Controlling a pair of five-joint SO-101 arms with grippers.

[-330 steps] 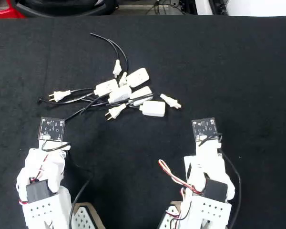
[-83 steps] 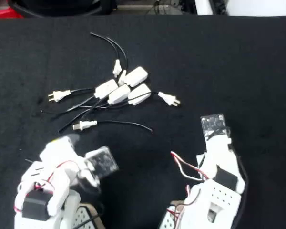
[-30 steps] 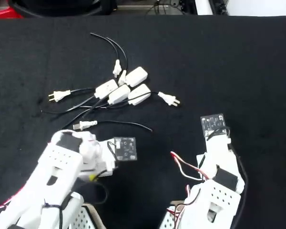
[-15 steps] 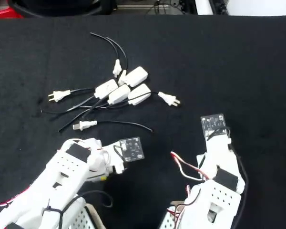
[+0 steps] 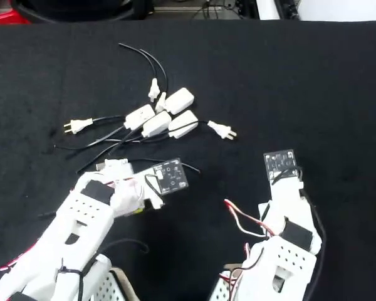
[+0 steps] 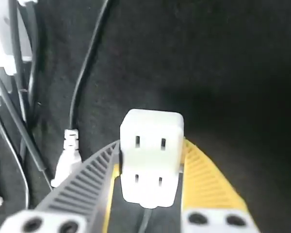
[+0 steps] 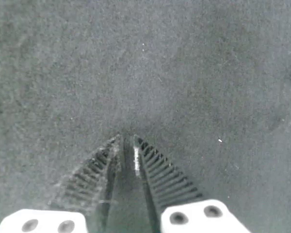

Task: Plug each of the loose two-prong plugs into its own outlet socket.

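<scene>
On the far left, a gold-pronged plug (image 5: 74,126) lies on the black table (image 5: 338,88). The left gripper (image 6: 150,144) squeezes a white socket (image 6: 152,160) tight between its two fingers. Just beside it lies a white plug (image 6: 67,158) on a black cord. Farther back is a pile of sockets (image 5: 155,123) with tangled cords, and a small plug (image 5: 153,89) lies just behind the pile. To the right of the pile lies a lone plug (image 5: 224,130). The right gripper (image 7: 128,141) is pinched closed with nothing in it, over bare table.
</scene>
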